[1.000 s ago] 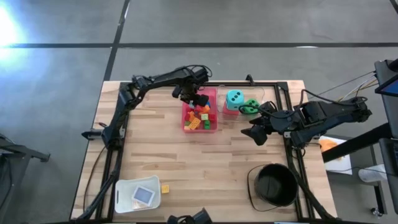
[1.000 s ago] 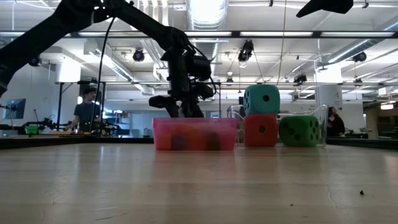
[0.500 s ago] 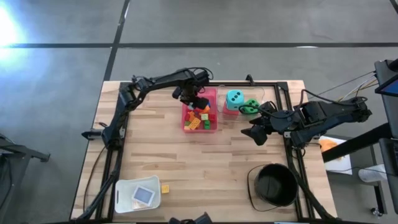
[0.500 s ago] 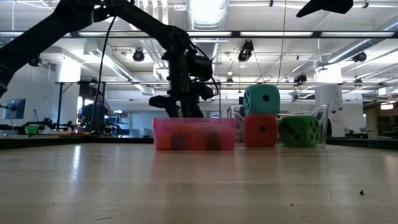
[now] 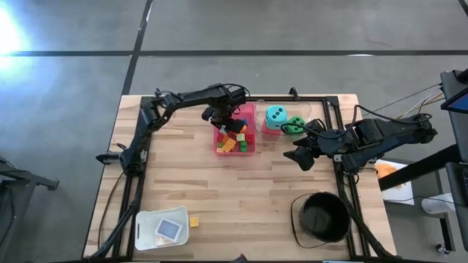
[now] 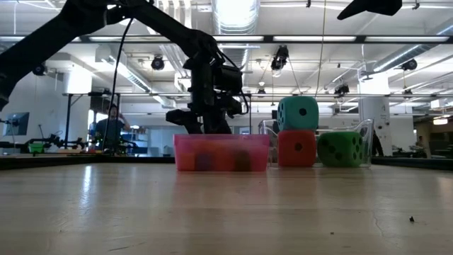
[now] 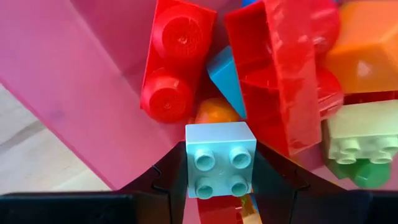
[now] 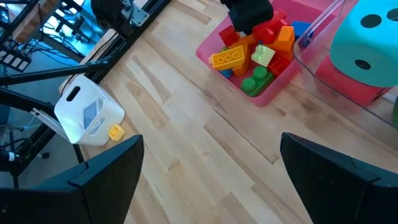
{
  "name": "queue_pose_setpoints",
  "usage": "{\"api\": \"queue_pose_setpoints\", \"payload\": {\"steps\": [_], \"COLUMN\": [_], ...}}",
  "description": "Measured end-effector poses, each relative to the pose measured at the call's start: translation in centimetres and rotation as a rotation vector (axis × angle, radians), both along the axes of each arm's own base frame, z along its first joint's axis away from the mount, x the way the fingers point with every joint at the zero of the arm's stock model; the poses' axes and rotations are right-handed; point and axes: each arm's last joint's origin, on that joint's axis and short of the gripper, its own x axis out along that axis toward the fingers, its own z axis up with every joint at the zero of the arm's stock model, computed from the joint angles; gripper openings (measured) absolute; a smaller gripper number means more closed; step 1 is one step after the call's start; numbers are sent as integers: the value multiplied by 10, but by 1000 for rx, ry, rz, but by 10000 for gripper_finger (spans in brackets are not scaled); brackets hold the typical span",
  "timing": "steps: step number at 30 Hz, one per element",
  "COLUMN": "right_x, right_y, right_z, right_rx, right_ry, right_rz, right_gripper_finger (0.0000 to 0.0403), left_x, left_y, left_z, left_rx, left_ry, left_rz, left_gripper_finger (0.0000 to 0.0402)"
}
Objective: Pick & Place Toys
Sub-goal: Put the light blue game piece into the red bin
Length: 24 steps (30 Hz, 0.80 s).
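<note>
My left gripper (image 5: 224, 119) reaches down into the far end of the pink tray (image 5: 253, 117) and is shut on a small pale-blue brick (image 7: 221, 158). The tray holds several red, orange, yellow, green and blue bricks (image 5: 234, 139). A teal die (image 5: 276, 114) sits on top of a red die (image 6: 296, 149), and a green die (image 5: 295, 124) stands beside them inside a clear box. My right gripper (image 5: 300, 157) hangs open and empty above the table's right side, near the dice. My left gripper pinches the pale-blue brick by two opposite side walls (image 7: 189, 163) between its two fingers. The studded top faces the wrist camera. The fingers come from above, pointing down into the tray. Whether the brick rests on the bricks beneath it cannot be told.
A black round bucket (image 5: 324, 217) stands at the near right. A white container (image 5: 162, 228) with a card in it sits at the near left, with a small yellow brick (image 5: 194, 220) beside it. The middle of the wooden table (image 5: 219, 190) is bare.
My left gripper has shifted a little toward the table's near side over the far end of the tray, staying low at the tray's rim.
</note>
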Motion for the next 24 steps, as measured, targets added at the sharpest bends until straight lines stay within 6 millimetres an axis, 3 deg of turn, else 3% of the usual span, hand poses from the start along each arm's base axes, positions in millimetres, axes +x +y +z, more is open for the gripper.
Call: {"api": "queue_pose_setpoints", "payload": {"steps": [6,12,16,24], "right_x": [0,0,0,0], "right_y": [0,0,0,0], "right_z": [0,0,0,0], "right_rx": [0,-2,0,-1], "right_ry": [0,1,0,0], "right_rz": [0,2,0,1], "right_gripper_finger": [370,370,370,370], "left_x": [1,1,2,2], "left_y": [-3,-3,-3,-3], "left_z": [0,0,0,0], "left_rx": [-1,0,-9,-22], "left_ry": [0,-2,-11,-20], "left_rz": [-8,-15,-18,-27], "left_gripper_finger": [139,220,254,265]}}
